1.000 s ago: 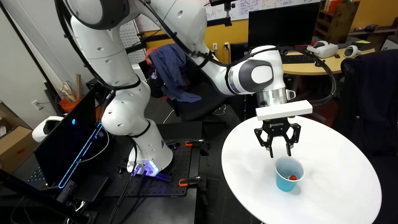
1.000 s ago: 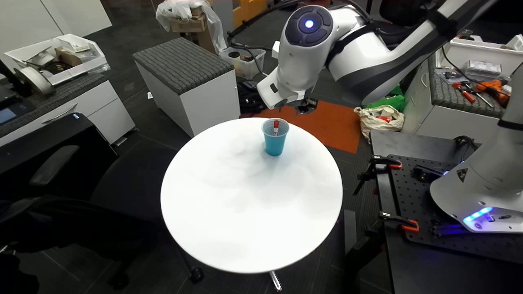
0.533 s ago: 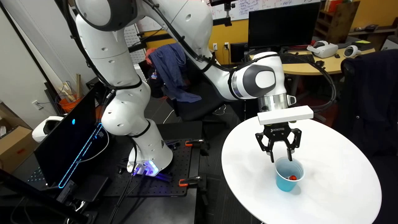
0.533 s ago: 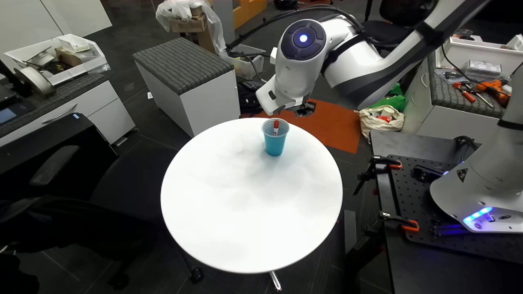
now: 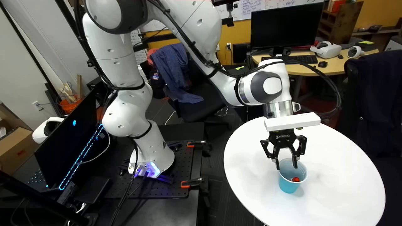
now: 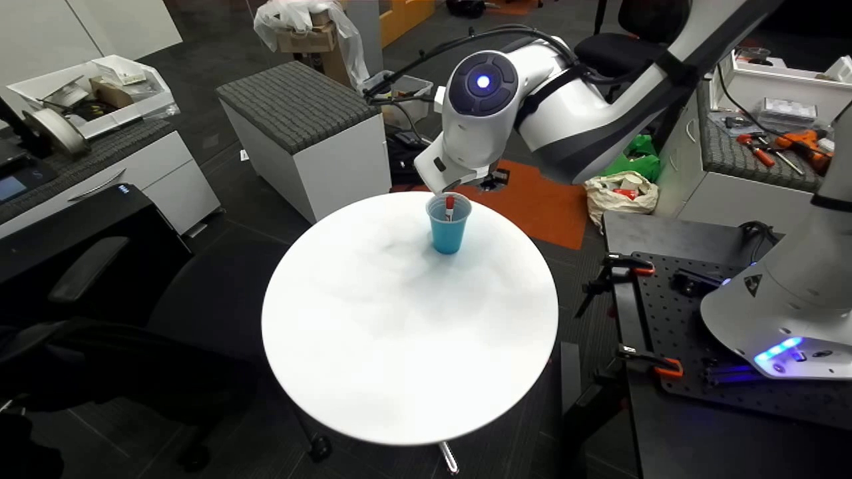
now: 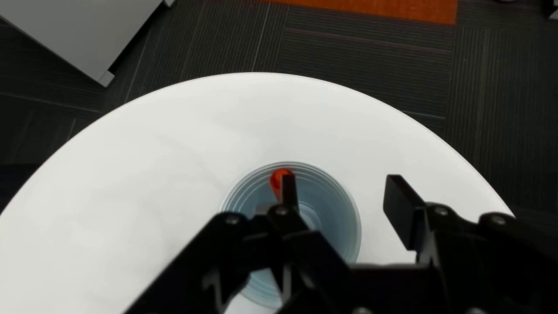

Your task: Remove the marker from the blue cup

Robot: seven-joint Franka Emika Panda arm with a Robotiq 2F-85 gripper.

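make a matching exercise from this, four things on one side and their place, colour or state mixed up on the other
Column one
1. marker
2. blue cup
3. claw
4. table

Column two
A. open and holding nothing
B. round and white
C. inside the blue cup, red end up
D. standing upright on the table

Right pairs: 1-C, 2-D, 3-A, 4-B

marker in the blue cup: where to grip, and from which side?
I'd grip the marker by its red end, from above with the claw open: that end is uppermost, while the blue cup walls in its sides.
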